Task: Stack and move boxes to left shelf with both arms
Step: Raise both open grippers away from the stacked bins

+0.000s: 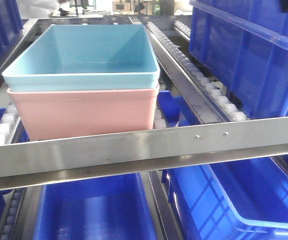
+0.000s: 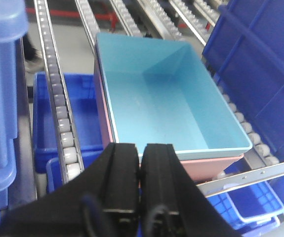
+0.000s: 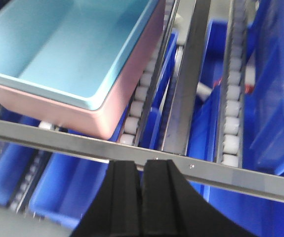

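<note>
Roller lanes of the flow rack carry the turquoise bin nested in the pink bin; left hand and right hand are both closed, empty.

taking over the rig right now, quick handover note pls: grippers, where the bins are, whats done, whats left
Left gripper: jaws shut, empty, pulled back just in front of the stack.
Right gripper: jaws shut, empty, in front of the steel front bar.
Turquoise bin is nested in the pink bin; the stack sits on the roller lanes of the rack, behind the front bar.
Done: stacking and placing, it appears.
Left: check the stack sits square, then retract both arms.
</note>
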`<state>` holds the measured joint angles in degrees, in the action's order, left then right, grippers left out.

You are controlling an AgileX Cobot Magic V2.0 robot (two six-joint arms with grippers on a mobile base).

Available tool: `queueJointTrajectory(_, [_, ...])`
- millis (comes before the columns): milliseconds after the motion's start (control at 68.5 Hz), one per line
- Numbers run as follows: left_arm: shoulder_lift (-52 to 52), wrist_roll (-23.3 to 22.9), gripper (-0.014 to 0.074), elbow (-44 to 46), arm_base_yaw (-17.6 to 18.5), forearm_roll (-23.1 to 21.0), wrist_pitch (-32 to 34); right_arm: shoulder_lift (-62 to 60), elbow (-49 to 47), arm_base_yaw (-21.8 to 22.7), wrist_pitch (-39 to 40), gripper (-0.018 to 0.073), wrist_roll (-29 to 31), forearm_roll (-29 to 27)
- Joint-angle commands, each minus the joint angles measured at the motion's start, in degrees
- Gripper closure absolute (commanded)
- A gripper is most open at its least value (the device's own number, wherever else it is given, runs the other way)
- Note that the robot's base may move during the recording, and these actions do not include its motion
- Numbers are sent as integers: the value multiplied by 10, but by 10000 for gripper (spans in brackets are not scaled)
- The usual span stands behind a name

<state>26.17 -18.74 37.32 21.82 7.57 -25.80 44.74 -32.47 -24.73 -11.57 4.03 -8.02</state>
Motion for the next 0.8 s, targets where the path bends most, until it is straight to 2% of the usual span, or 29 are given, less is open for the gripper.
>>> queueJointTrajectory(0, [-29,2,598,3,3,4,55,-72,26,1,82,510,4,-5])
queueJointTrajectory(219, [-76,2,598,-19,3,3,54,-198,73,1,104,510,4,-5])
queueJointTrajectory(788, [-76,2,598,-21,2,1,44,-203,74,1,98,510,4,-5])
